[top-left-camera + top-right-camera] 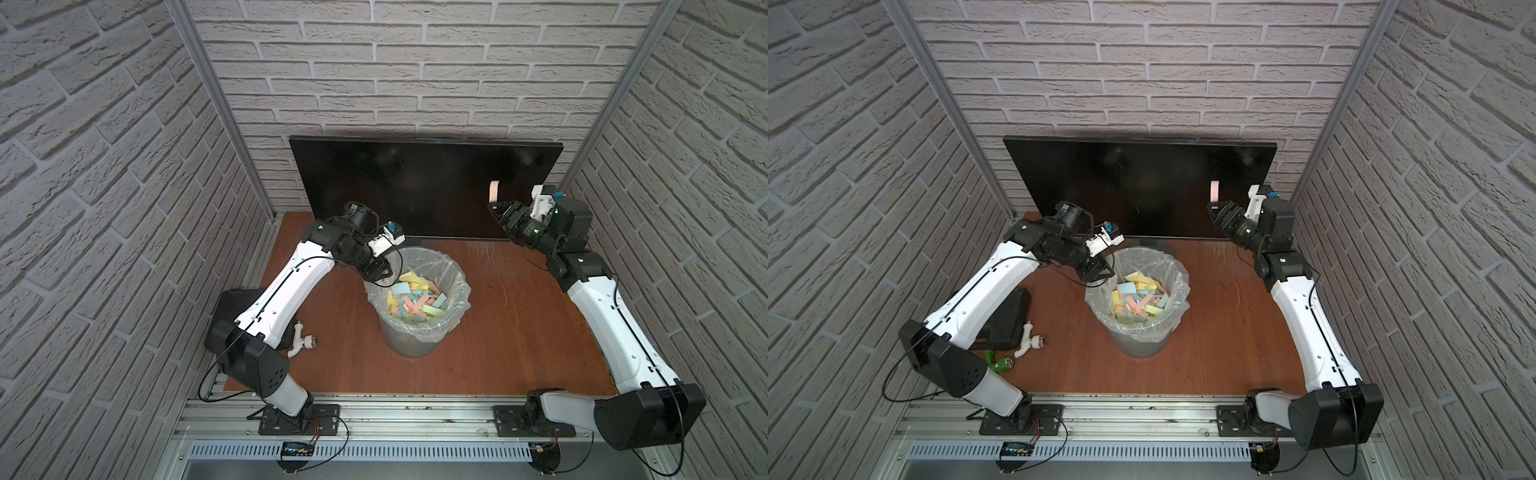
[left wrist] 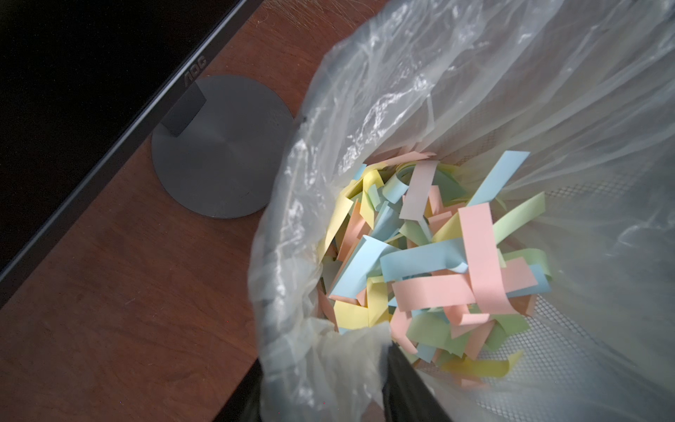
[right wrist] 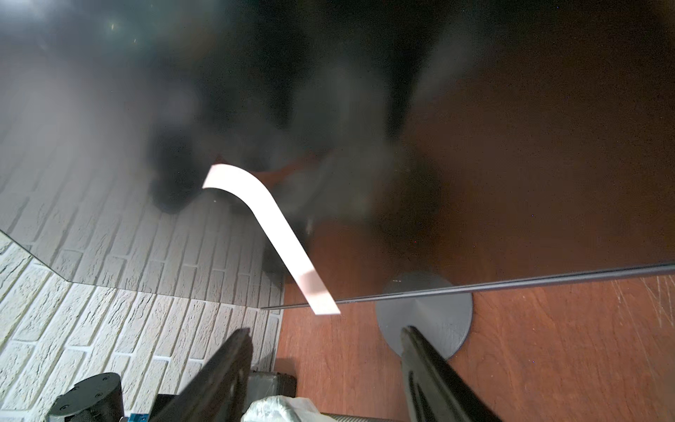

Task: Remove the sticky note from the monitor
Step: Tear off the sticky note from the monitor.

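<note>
- The brown wooden table [image 1: 519, 324] carries the monitor along its far edge.
- The monitor [image 1: 415, 183] stands upright against the brick wall with its screen dark, seen in both top views.
- The bin [image 1: 411, 345] is a mesh can with a clear liner. It stands in front of the monitor's middle, just beside the monitor's stand.
- A heap of pink, blue, yellow and green paper strips [image 2: 438, 263] lies inside the bin.
- A flat black slab [image 1: 1013, 316] lies well in front of the monitor's left end, partly under the left arm.
- The round grey base [image 2: 219, 146] sits under the monitor's lower edge, close to the bin's liner.
- The left gripper [image 1: 381, 272] is in front of the monitor, at the far-left part of the bin's rim. Its jaws are narrow and pinch the lined rim between them.
- The right gripper [image 3: 325, 330] is raised before the monitor's right part. Its jaws are spread wide with nothing between them.
- A white pipe fitting [image 1: 301, 340] and a green one [image 1: 998, 361] lie well in front of the monitor's left end, beside the slab.
- The sticky note [image 3: 277, 234] is a pale pink strip on the right part of the monitor's screen.
  - It bows away from the glass, and I cannot tell which end is stuck.
  - One end hangs just beyond the right gripper's fingertips, apart from them.
</note>
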